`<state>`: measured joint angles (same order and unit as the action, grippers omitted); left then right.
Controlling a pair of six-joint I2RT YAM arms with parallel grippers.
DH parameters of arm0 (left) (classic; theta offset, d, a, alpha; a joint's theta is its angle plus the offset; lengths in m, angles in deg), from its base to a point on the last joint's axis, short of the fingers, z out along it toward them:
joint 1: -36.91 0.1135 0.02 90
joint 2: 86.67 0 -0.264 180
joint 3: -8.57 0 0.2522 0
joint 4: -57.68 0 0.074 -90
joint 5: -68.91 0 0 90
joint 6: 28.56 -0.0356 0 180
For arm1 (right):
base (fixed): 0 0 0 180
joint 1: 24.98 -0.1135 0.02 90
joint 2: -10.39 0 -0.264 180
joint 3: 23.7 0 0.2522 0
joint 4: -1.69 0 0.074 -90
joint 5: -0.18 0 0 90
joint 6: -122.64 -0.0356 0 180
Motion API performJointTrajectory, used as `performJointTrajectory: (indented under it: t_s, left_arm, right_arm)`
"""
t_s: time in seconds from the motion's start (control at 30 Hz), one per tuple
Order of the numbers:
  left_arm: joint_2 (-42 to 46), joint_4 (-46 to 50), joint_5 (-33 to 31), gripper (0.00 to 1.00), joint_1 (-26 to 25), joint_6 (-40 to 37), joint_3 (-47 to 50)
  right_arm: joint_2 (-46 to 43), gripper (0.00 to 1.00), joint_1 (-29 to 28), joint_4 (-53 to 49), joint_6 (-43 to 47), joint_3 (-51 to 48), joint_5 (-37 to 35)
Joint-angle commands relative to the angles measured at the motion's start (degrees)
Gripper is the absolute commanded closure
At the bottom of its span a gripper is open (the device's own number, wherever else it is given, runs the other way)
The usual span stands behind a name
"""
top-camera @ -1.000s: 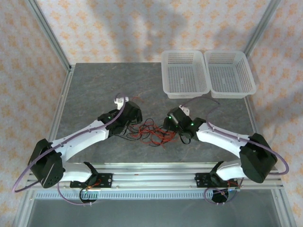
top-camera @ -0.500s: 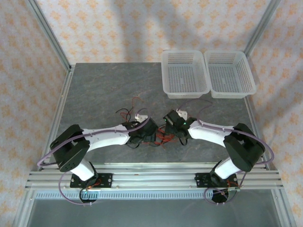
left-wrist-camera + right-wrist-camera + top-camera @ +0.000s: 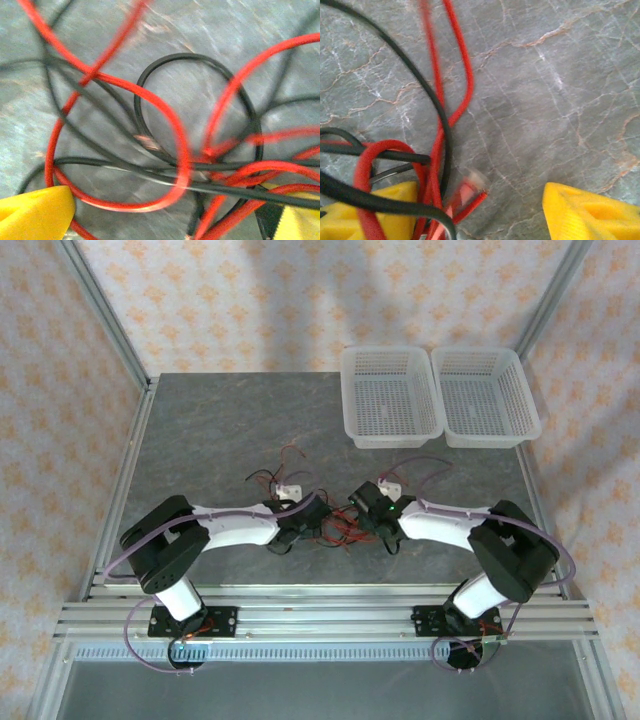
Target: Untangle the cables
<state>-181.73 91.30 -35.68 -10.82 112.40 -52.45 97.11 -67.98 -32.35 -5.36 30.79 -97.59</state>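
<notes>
the cables (image 3: 336, 527) are lying in one crossed clump on the desk (image 3: 220, 430), with nothing separated yet. the left tool (image 3: 165, 215) is hovering spread wide over the loops; the right tool (image 3: 487, 207) is standing spread, with strands at one jaw.

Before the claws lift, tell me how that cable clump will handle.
Likely floppy: the cables lie in loose curls on the table. Probably light, being thin. Expect the whole clump to drag along, since a red wire and a black wire loop through each other in the left wrist view.
</notes>
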Motion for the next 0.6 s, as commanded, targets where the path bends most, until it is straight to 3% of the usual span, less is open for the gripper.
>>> performJointTrajectory:
  t_s: [0.0,0.1,0.2,0.27,0.33,0.57]
  left_arm:
    - [-0.5,4.7,-6.7,0.05,6.2,1.7,5.2]
    - [0.6,4.0,-7.5,0.05,9.2,0.4,6.0]
    - [0.5,3.8,-8.3,0.05,11.3,-0.7,5.7]
    - [0.4,3.7,-8.7,0.05,12.3,-1.3,5.4]
    - [0.3,3.7,-9.0,0.05,13.3,-1.9,5.1]
    - [3.2,4.6,-10.0,0.05,16.2,-3.6,5.1]
  right_arm:
    - [-2.4,0.42,2.0,-3.6,-0.1,-1.8,-5.1]
    - [-4.4,0.56,2.9,-3.9,0.5,-2.0,-4.8]
    - [-5.7,0.79,3.5,-4.2,0.9,-1.5,-4.1]
    - [-6.3,0.89,3.9,-4.1,1.2,-1.4,-3.3]
    - [-7.0,0.92,4.2,-4.0,1.3,-1.4,-2.8]
    - [-9.0,0.9,6.2,-4.3,2.0,-1.9,-2.1]
